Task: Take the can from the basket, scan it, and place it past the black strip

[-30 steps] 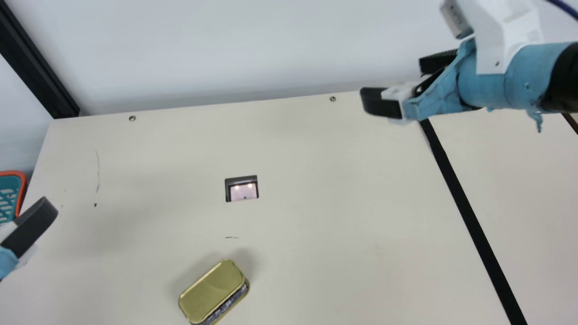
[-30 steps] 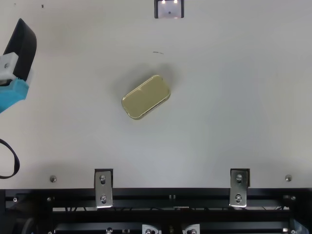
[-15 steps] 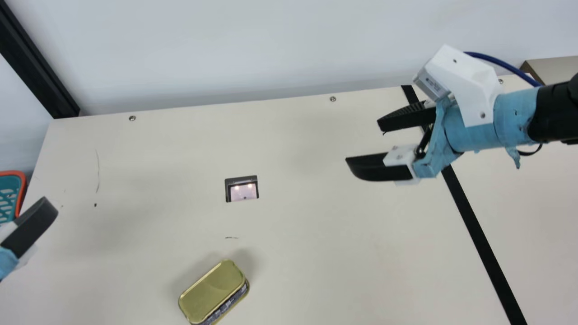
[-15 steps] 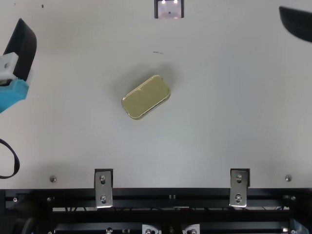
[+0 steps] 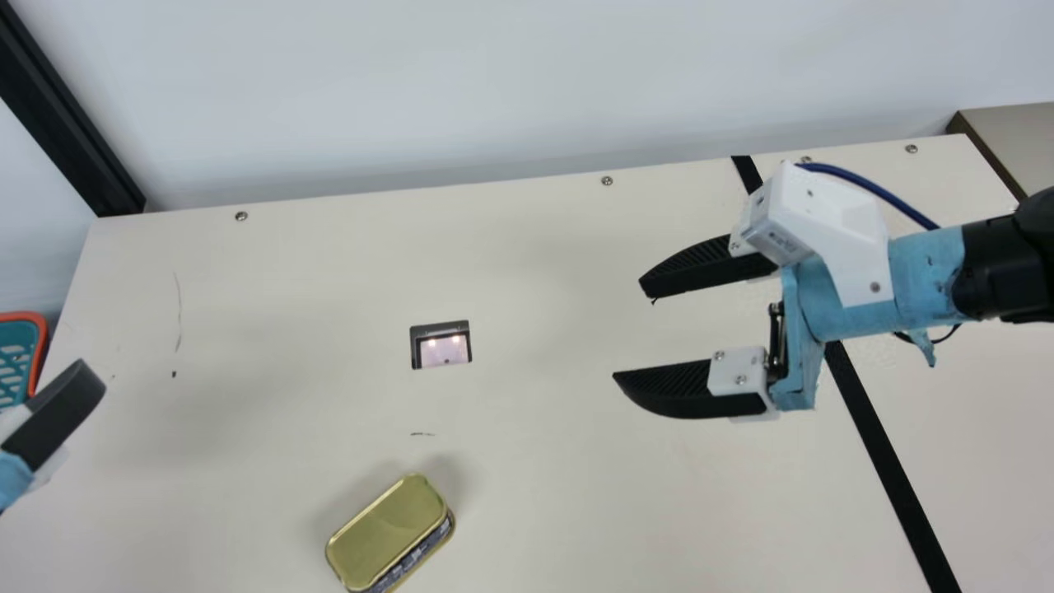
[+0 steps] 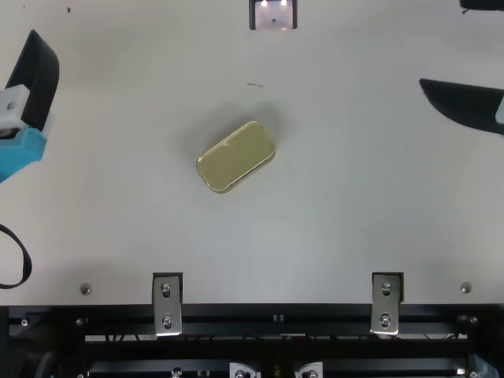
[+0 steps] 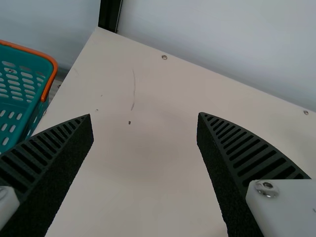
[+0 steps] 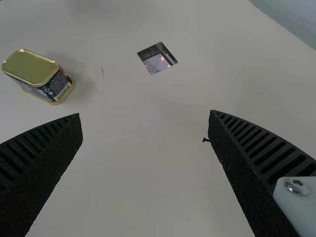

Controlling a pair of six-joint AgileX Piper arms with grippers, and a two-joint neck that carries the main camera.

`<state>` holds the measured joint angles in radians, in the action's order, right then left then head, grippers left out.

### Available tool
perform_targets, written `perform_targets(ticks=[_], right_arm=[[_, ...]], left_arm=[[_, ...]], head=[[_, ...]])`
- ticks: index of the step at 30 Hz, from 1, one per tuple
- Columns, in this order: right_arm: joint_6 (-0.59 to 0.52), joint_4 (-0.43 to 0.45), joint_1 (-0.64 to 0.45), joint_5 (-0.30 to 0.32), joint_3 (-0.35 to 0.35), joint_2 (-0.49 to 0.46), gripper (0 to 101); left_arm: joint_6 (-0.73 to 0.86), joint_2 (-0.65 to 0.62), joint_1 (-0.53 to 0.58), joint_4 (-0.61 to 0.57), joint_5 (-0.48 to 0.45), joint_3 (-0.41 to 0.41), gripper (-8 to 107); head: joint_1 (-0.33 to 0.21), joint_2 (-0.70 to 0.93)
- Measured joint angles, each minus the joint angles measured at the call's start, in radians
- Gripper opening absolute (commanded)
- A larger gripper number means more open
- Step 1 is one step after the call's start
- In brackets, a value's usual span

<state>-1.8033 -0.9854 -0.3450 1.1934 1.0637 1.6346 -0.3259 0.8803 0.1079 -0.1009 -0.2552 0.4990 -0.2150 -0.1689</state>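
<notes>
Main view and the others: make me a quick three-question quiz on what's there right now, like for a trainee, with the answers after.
1. Multiple choice: where is the gold can?
A) past the black strip
B) on the table, on the scanner window side of the strip
C) in the left gripper

2. True or false: the right gripper is open, with nothing between its fingers.

3. Fill in the blank: in the left wrist view, the basket is teal with a rim coloured ____.

Key: 1 B; 2 true; 3 orange.
</notes>
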Motion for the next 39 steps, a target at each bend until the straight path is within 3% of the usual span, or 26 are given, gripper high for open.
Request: perform_targets(ticks=[8,16,28,39], right_arm=[[0.0,0.0,0.0,-0.001,0.0,0.0,101],[0.016,0.046,0.026,0.023,0.052,0.045,101],[-0.103,0.071,0.151,0.025,0.092,0.203,101],[-0.203,0.061,0.264,0.025,0.099,0.264,101]], left_arm=[[0.0,0.0,0.0,0.0,0.0,0.0,90],[0.0,0.0,0.0,0.0,0.0,0.0,90],[0.0,0.0,0.0,0.0,0.0,0.0,90],[0.0,0.0,0.0,0.0,0.0,0.0,90]], head=[[0.0,0.0],[0.0,0.0],[0.0,0.0],[0.0,0.0]])
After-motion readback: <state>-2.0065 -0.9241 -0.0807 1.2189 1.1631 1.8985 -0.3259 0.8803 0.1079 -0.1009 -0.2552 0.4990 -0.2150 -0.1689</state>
